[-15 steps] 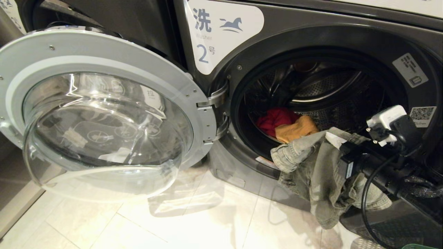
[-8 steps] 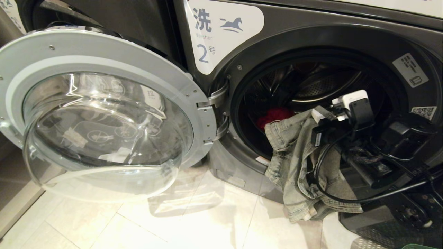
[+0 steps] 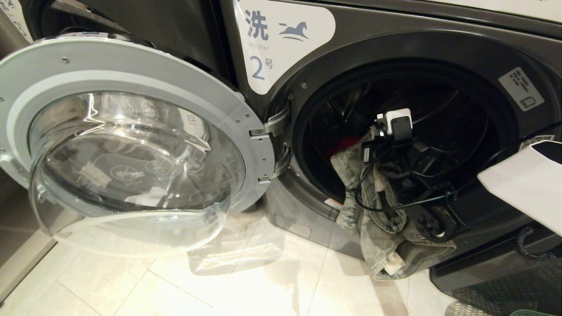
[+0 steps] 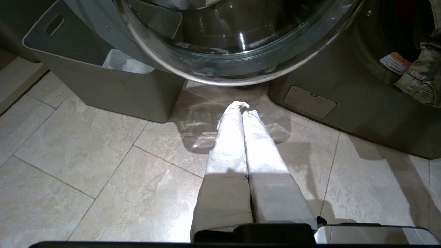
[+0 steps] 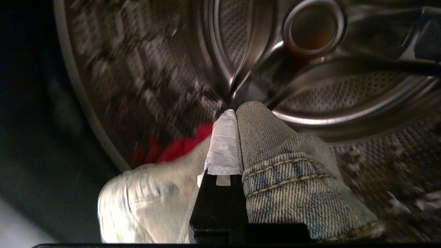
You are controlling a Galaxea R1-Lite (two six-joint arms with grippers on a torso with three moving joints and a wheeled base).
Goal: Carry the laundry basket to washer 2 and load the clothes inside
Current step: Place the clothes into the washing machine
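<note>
**Denim garment at the mouth of washer 2**

At far left in the left wrist view a grey bin (image 4: 103,86) stands on the tiled floor (image 4: 86,165), with a white bag (image 4: 120,62) showing inside it. Beside it the washer door (image 3: 131,145) hangs swung fully open to the left, its glass bowl bulging toward the camera and covering much of the neighbouring machine's front. The left gripper (image 4: 243,106) hangs low over the floor in front of that door, its white-wrapped fingers pressed together and holding nothing.

Right of the door's hinge sits washer 2 (image 3: 285,39), its white label bearing a horse and a "2". Its round opening is uncovered. Deep in the drum (image 5: 327,86) lies a red garment (image 5: 179,148), only partly visible behind the denim.

The right gripper (image 5: 230,113) reaches into the opening with its fingers clamped on the denim garment (image 3: 377,228). Part of the denim rides over the gripper inside the drum; the rest drapes out over the lower lip of the opening and hangs down the washer's front, well clear of the floor. The arm's cable (image 3: 395,204) loops across the hanging cloth. A white part of the robot (image 3: 527,184) juts in at the head view's right edge.
</note>
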